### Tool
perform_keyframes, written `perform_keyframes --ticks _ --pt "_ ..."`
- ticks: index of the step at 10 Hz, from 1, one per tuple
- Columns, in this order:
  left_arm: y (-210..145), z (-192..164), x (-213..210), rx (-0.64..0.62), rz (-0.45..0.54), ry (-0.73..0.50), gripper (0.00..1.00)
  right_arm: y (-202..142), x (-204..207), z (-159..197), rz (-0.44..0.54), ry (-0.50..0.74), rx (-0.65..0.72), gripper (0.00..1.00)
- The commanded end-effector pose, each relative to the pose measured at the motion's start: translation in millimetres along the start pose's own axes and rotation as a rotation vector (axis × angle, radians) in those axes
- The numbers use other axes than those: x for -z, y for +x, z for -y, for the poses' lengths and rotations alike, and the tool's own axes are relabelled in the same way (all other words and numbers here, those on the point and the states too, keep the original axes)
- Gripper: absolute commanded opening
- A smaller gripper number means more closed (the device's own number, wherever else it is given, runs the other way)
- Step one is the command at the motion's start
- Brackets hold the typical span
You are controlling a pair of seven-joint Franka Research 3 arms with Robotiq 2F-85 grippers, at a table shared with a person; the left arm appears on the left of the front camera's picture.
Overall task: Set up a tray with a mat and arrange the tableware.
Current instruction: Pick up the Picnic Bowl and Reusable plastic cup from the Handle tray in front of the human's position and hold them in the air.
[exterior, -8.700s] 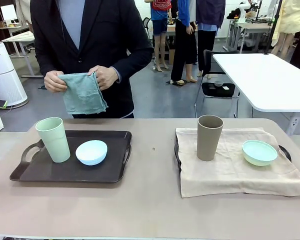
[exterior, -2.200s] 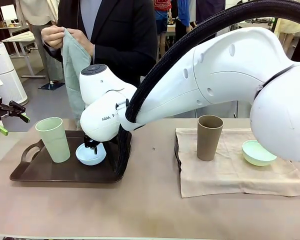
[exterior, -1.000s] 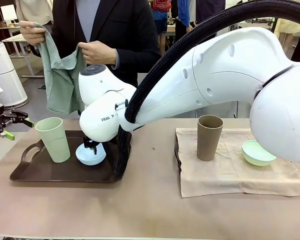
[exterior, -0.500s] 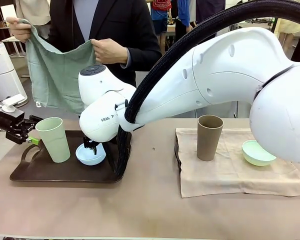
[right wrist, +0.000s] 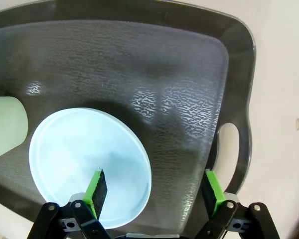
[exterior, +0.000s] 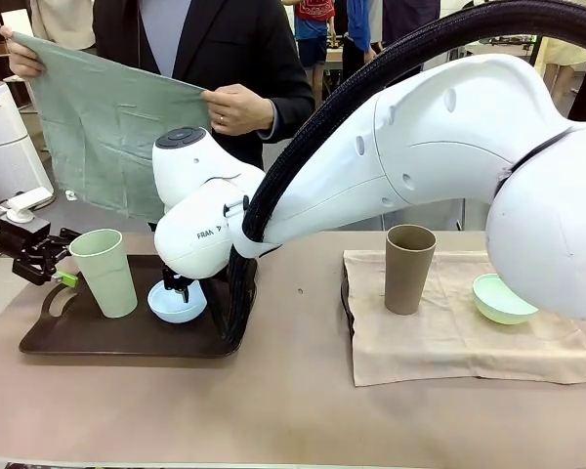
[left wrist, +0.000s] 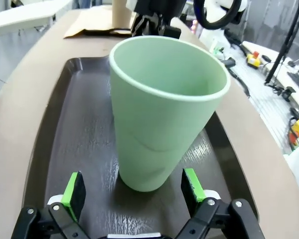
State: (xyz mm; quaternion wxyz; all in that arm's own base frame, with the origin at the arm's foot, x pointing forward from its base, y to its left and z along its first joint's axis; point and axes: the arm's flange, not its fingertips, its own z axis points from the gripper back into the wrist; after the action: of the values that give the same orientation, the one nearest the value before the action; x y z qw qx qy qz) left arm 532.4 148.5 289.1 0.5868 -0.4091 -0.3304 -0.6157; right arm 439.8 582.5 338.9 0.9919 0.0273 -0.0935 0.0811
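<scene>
Front view: the right arm (exterior: 410, 156) hides the dark tray's (exterior: 127, 337) right end and part of the light blue bowl (exterior: 176, 305). The mint green bowl's (exterior: 503, 298) right edge sits behind the arm. The pale green tumbler (right wrist: 5, 127) is cut off at the right wrist view's left edge.

Dark tray (exterior: 49, 342), left: pale green tumbler (exterior: 105, 272) upright, light blue bowl (exterior: 176, 303) beside it. Right tray (mostly hidden) under beige mat (exterior: 449, 342): taupe tumbler (exterior: 409, 268) upright, mint bowl (exterior: 500, 300). Green cloth (exterior: 107, 127) held spread above.

tumblers (exterior: 104, 271) 2 | bowls (exterior: 177, 302) 2 | trays (exterior: 78, 337) 2 | cloths (exterior: 107, 132) 2
</scene>
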Motion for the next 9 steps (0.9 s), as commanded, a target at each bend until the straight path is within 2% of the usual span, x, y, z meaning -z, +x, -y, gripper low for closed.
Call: perform_keyframes --ticks 1,9 --pt "10 9 16 0.026 -0.006 -0.053 1.0 5 1 -9 -0.011 0.002 -0.003 0.98" --pt "10 3 53 0.078 0.034 -0.107 1.0 11 12 -10 -0.026 0.076 -0.013 0.98"
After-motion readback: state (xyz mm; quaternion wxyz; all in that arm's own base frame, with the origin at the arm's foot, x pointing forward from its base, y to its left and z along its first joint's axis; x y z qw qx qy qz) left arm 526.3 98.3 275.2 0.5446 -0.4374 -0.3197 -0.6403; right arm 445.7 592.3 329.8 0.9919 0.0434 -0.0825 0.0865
